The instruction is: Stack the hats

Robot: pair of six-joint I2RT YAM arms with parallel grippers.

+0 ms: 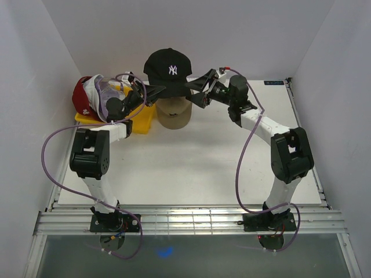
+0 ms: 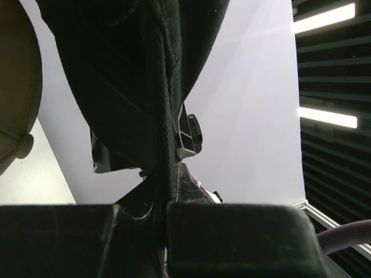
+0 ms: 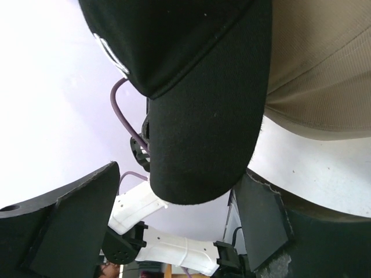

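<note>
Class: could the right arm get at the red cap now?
Probably not: the red cap sits far left, beyond the left gripper and the black cap it clamps, so the right gripper must cross both.

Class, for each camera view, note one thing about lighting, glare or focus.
Top external: even, soft light, faint shadows on the table, a blue glint near the bottom edge. Left wrist: black cap backlit, almost a silhouette; ceiling lights blown out. Right wrist: fingers dark against the bright wall.
</note>
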